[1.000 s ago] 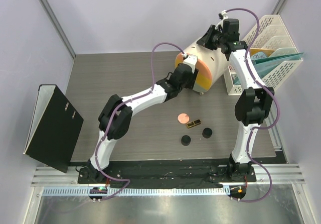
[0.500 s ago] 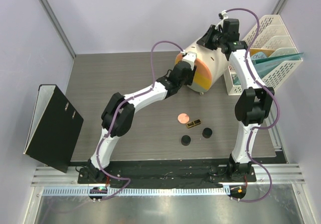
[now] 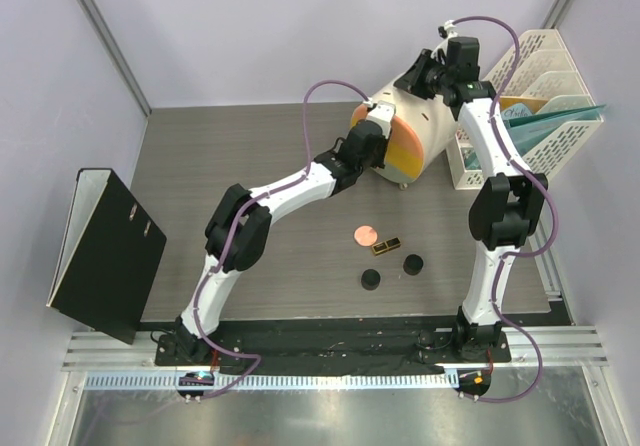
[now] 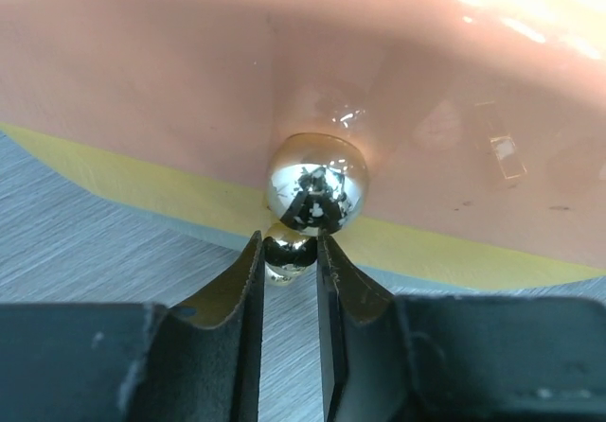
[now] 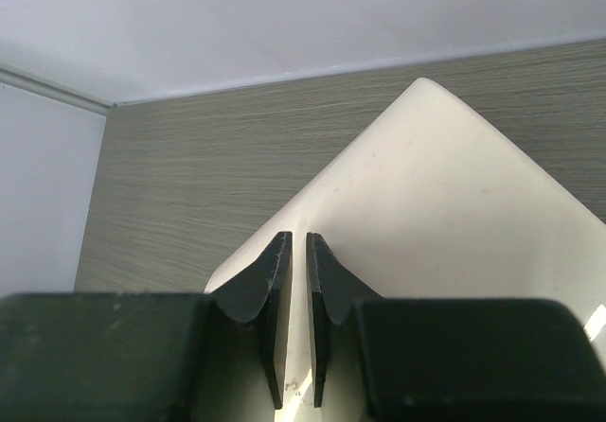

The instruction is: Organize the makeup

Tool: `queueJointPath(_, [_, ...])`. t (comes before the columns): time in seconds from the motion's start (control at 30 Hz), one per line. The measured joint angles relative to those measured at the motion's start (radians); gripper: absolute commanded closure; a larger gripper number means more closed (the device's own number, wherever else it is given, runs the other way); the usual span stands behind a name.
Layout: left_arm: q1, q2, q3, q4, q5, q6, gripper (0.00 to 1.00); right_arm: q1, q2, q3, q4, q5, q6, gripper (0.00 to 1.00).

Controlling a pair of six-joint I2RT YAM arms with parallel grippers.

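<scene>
At the left end effector (image 4: 289, 242), black fingers (image 4: 237, 291) drawn in to a narrow gap and pinched on a small gold knob (image 4: 289, 259) at their very tips. Just above that, a larger gold knob (image 4: 316, 184) on a glossy orange drawer front (image 4: 142, 72), a yellow band (image 4: 445, 252) beneath it, then the grey grain of the desk (image 4: 76, 242). Small knob level with the yellow band's lower edge.

At the right end effector (image 5: 294, 242), fingers closed to a thin slit with nothing between them, tips set over the cream top of the drum-shaped box (image 5: 426, 185). Touching it or just above, impossible to tell from the wrist view.

From overhead, both arms stretched to the far right of the desk and meeting at the box. Left arm at its orange and yellow drawer fronts on the near-left side, right arm at its far upper side.

Of the makeup (image 3: 380, 248), four pieces loose on the desk, nearer the arm bases and well apart from the box. Pink round compact (image 3: 366, 234), black-gold lipstick (image 3: 386, 245) just to its right, one black round jar (image 3: 411, 263) near and right of the lipstick, a second black round jar (image 3: 371, 280) nearer still, left of the first.

Right of the box, a white file rack (image 3: 530, 66) with teal folders (image 3: 560, 116). At the desk's left edge, a black binder (image 3: 105, 251).
</scene>
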Motion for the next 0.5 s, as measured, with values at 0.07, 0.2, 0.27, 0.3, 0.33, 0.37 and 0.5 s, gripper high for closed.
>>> queueJointPath(0.07, [0.002, 0.002, 0.002, 0.001, 0.008, 0.0, 1.0, -0.003, 0.0, 0.001, -0.001, 0.0, 0.0, 0.82])
queueJointPath(0.2, [0.006, 0.002, 0.003, 0.0, 0.023, 0.001, 1.0, -0.003, 0.004, 0.004, 0.0, 0.0, 0.0, 0.82])
queueJointPath(0.27, [0.006, 0.002, 0.002, 0.001, 0.023, 0.002, 1.0, -0.003, 0.006, 0.006, 0.001, -0.001, 0.0, 0.82])
queueJointPath(0.3, [0.006, 0.002, 0.0, 0.005, 0.023, 0.002, 1.0, -0.003, 0.008, 0.007, 0.001, -0.001, 0.0, 0.82])
queueJointPath(0.33, [0.006, -0.001, -0.007, 0.012, 0.022, 0.002, 1.0, -0.003, 0.008, 0.008, 0.001, -0.002, 0.0, 0.82])
queueJointPath(0.37, [0.006, -0.006, -0.021, 0.023, 0.022, 0.002, 1.0, -0.003, 0.009, 0.009, 0.001, -0.002, 0.0, 0.82])
queueJointPath(0.5, [0.007, -0.044, -0.093, 0.074, 0.017, 0.002, 1.0, -0.003, 0.011, 0.01, 0.003, -0.004, 0.0, 0.82])
